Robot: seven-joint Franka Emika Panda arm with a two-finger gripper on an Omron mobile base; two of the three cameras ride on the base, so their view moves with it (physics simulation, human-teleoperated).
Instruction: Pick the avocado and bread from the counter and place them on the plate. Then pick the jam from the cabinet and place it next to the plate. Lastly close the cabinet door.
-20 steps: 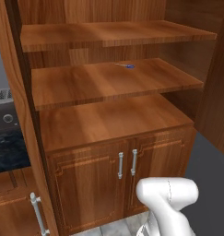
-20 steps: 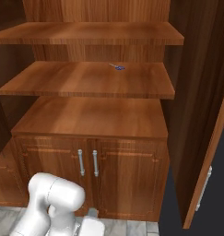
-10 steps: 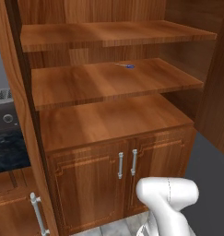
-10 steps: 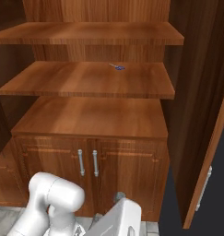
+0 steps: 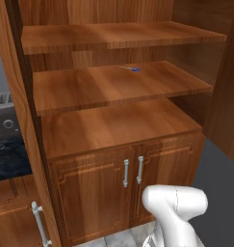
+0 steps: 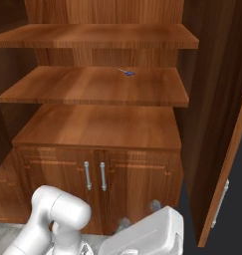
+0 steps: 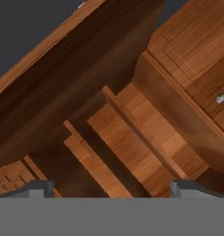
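The tall cabinet (image 5: 113, 125) (image 6: 97, 124) stands straight ahead of me with its plain shelves bare, apart from a tiny blue speck (image 5: 134, 69) (image 6: 127, 72) on the middle shelf, too small to identify. The cabinet door (image 6: 231, 149) hangs open at the right, showing its silver bar handle (image 6: 219, 201). My gripper (image 7: 112, 186) is open and holds nothing, its fingertips (image 7: 37, 186) wide apart and aimed at the shelves from low down. A strip of black counter (image 5: 7, 161) shows at the far left. The avocado, bread, plate and jam are out of view.
Two small lower doors with bar handles (image 5: 133, 171) (image 6: 94, 175) sit under the shelves. A stove panel with knobs (image 5: 6, 124) lies above the counter strip at the left. My white hand (image 6: 142, 238) hovers low in front of the lower doors.
My hand has swung up and to the right into the bottom of the right base view. The cabinet, its door and the base have stayed put.
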